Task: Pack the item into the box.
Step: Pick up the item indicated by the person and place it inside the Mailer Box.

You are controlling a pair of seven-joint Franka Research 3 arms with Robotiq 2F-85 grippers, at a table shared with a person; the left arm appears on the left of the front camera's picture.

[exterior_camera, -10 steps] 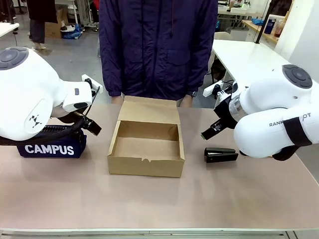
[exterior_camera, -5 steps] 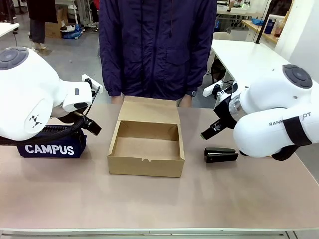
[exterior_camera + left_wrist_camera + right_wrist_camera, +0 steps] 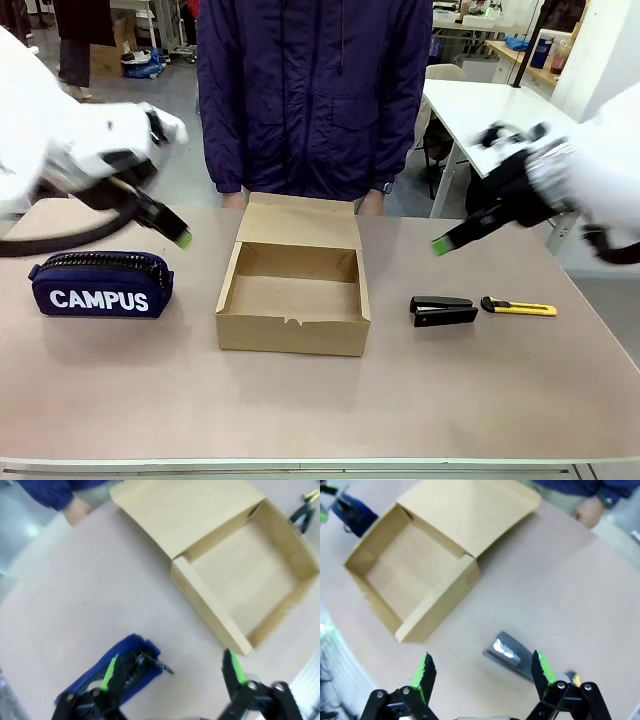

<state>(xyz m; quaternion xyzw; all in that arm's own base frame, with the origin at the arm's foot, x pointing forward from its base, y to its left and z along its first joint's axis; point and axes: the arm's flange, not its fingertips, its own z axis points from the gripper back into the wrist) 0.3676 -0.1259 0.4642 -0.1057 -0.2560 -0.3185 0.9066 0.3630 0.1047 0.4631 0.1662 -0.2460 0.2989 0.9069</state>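
The item, a small black stapler [image 3: 443, 310], lies on the table right of the box [image 3: 292, 335], a shallow brown cardboard box that stands open and empty with its lid flap folded back toward the person. My right gripper [image 3: 442, 243] hovers open, above and just behind the stapler. The right wrist view looks down past the open gripper [image 3: 482, 670] onto the stapler [image 3: 510, 655] and the box [image 3: 440, 605]. My left gripper [image 3: 178, 237] hangs open over the table's left side; the left wrist view has it [image 3: 172, 672] above the pencil case, with the box [image 3: 210, 607] and stapler [image 3: 301, 516] beyond.
A navy "CAMPUS" pencil case [image 3: 100, 287] [image 3: 131, 647] lies at the left. A yellow-and-black utility knife [image 3: 520, 308] sits right of the stapler. A person in a dark jacket [image 3: 315, 90] stands at the far edge, hands [image 3: 590, 511] near the table rim.
Both arms have swung up and outward and are motion-blurred. The right arm's move has uncovered the utility knife. Box, stapler and pencil case have not moved.
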